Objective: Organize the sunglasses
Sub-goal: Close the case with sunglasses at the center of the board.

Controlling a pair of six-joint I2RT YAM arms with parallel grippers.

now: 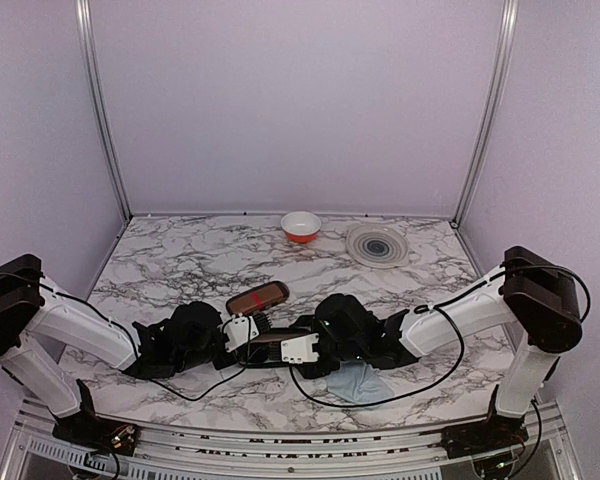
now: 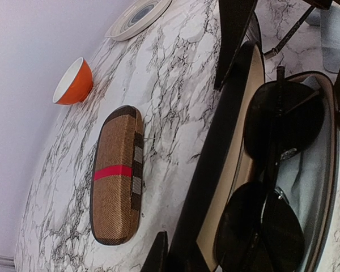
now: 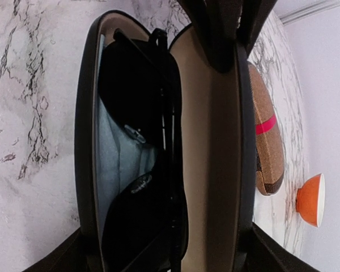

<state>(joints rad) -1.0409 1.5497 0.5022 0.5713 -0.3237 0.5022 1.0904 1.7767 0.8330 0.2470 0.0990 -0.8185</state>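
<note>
- The sunglasses (image 2: 270, 170) are lying inside the bottom half of the black case (image 3: 207, 158), on its pale blue lining, with the dark lenses facing up.
- The black case is sitting open on the table (image 2: 175, 96), near the front edge and between the two arms, and its lid is standing up along one long side.
- The left gripper (image 3: 222, 59) is pinching the edge of the lid, with its fingers pressed together on it.
- The right gripper (image 3: 167, 243) is reaching over the case with its fingers wide apart, one by each long side. I cannot tell if they are touching the case.
- A brown case with a red stripe (image 2: 116, 175) is lying closed just behind the black case, not touching it.
- An orange bowl (image 2: 73, 82) and a round plate (image 2: 139, 17) are sitting far back on the table, well apart from the cases.
- A blue-grey cloth (image 1: 365, 385) is lying under the right arm.
</note>
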